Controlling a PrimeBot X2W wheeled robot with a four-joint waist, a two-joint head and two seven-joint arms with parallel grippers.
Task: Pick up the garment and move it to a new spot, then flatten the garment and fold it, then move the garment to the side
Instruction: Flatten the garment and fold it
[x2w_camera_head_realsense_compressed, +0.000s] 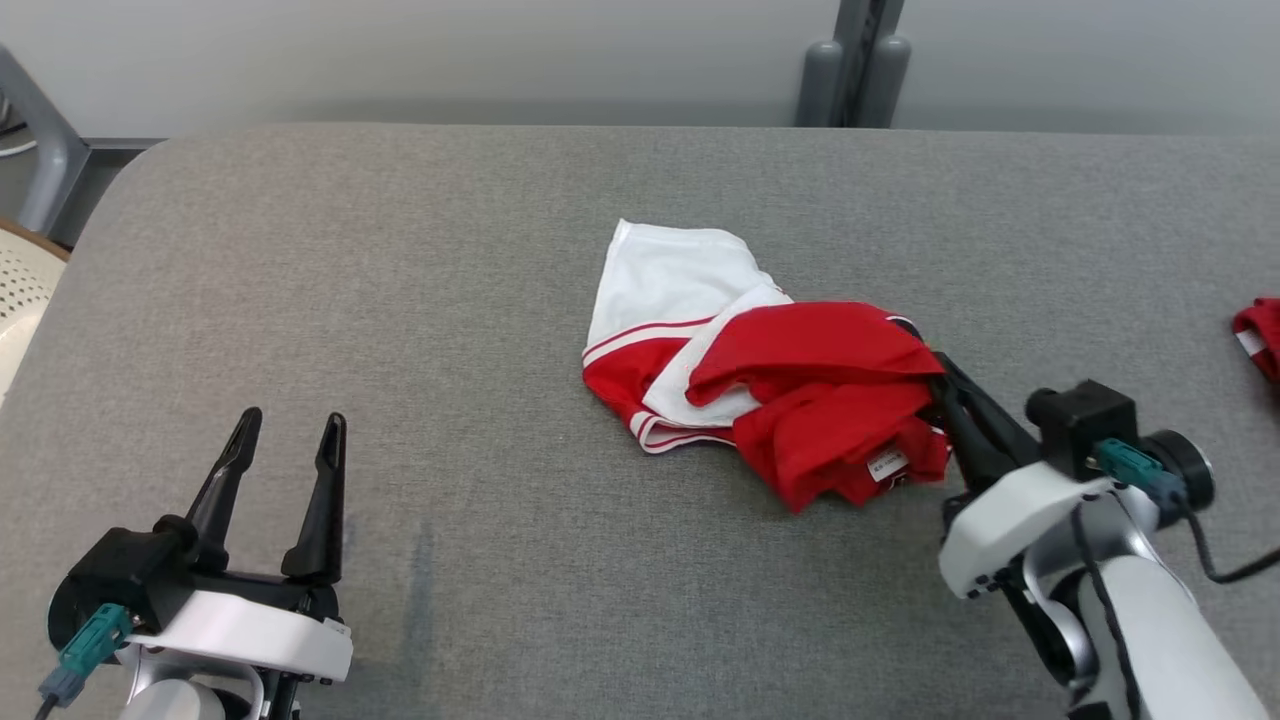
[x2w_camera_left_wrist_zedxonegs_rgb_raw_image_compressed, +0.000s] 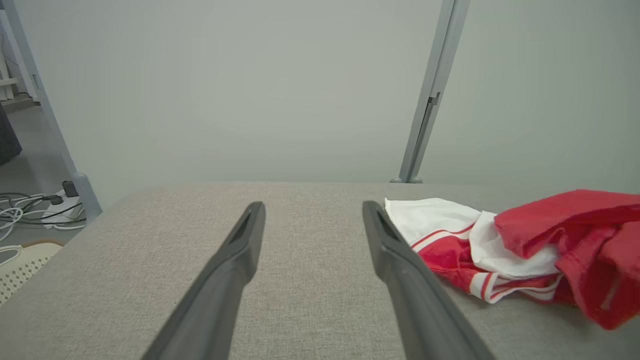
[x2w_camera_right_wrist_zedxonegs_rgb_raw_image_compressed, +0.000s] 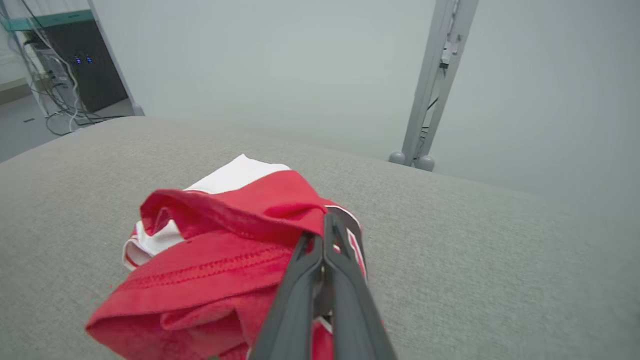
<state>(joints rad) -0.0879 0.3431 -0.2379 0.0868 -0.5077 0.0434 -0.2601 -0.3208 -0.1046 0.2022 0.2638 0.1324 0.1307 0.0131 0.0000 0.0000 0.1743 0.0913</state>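
Note:
A crumpled red and white garment (x2w_camera_head_realsense_compressed: 770, 375) lies in a heap near the middle of the grey padded table (x2w_camera_head_realsense_compressed: 450, 300). My right gripper (x2w_camera_head_realsense_compressed: 935, 385) is shut on the garment's red right edge, pinching a fold that lifts slightly off the surface. In the right wrist view, that gripper (x2w_camera_right_wrist_zedxonegs_rgb_raw_image_compressed: 325, 227) has both fingers pressed together on the red cloth (x2w_camera_right_wrist_zedxonegs_rgb_raw_image_compressed: 225, 250). My left gripper (x2w_camera_head_realsense_compressed: 290, 430) rests open at the table's near left, well apart from the garment. Between its spread fingers (x2w_camera_left_wrist_zedxonegs_rgb_raw_image_compressed: 245, 240) I see bare table, with the garment (x2w_camera_left_wrist_zedxonegs_rgb_raw_image_compressed: 505, 250) off to the right.
Another red piece of cloth (x2w_camera_head_realsense_compressed: 1262, 335) lies at the table's right edge. A grey post (x2w_camera_head_realsense_compressed: 850, 70) stands behind the far edge. A cream perforated basket (x2w_camera_head_realsense_compressed: 22, 290) sits off the table's left side, with cables (x2w_camera_left_wrist_zedxonegs_rgb_raw_image_compressed: 30, 210) on the floor beyond.

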